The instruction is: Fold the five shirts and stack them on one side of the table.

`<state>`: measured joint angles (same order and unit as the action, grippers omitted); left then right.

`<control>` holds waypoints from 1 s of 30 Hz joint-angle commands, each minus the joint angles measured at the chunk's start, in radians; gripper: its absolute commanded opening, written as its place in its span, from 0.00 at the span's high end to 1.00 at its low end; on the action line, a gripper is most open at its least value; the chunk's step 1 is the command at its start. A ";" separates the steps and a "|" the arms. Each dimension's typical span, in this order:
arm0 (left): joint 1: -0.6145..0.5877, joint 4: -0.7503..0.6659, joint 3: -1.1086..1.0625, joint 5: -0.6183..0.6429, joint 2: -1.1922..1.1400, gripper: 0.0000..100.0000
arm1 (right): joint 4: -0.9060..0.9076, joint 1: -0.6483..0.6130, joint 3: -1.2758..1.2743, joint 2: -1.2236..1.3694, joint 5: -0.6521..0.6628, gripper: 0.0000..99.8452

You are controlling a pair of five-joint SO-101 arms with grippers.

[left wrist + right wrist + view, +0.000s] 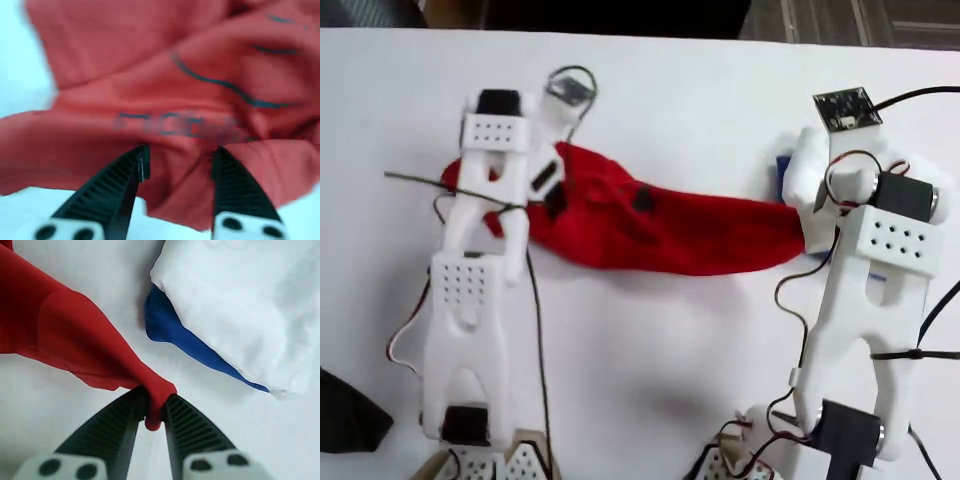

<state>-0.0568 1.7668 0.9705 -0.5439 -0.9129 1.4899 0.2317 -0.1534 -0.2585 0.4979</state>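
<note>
- Crosswise on the smooth white table: a soft red shirt, pulled into a long tapering band between the left arm and the right arm, bunched and creased at the wide end, drawn to a narrow twist at the other.
- Across the rumpled red fabric near the wide end: thin dark printed lines.
- Left jaws: parted, ribbed black inner faces well apart, poised just over the bunched red cloth.
- Right jaws: clenched on the narrow tip of the red shirt, a small fold of cloth poking out between the ribbed faces.
- Just beside that tip: a folded white shirt, smooth and flat, lying on top of a blue shirt, with a rounded blue edge peeking out underneath.
- At the near table edge by the left arm: a dark, limp piece of cloth.
</note>
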 commanded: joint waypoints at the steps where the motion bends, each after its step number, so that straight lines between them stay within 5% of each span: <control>1: 0.006 0.020 -0.157 -0.017 0.196 0.79 | 0.001 0.015 0.011 -0.054 0.005 0.98; 8: 0.003 -0.018 -0.682 -0.124 0.505 0.79 | -0.002 0.015 0.012 -0.059 0.005 0.98; 14: -0.043 -0.322 -1.104 -0.146 0.661 0.79 | -0.002 0.013 0.012 -0.059 0.005 0.98; 22: -0.103 -0.273 -1.179 -0.146 0.827 0.79 | -0.002 0.010 0.012 -0.059 0.006 0.98; 30: 0.049 -0.276 -1.293 -0.137 0.948 0.79 | -0.001 0.016 0.046 -0.051 0.005 0.98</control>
<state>-0.0506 1.5167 -0.2846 -0.6820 -0.0261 1.4899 0.2317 -0.1534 -0.2585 0.4979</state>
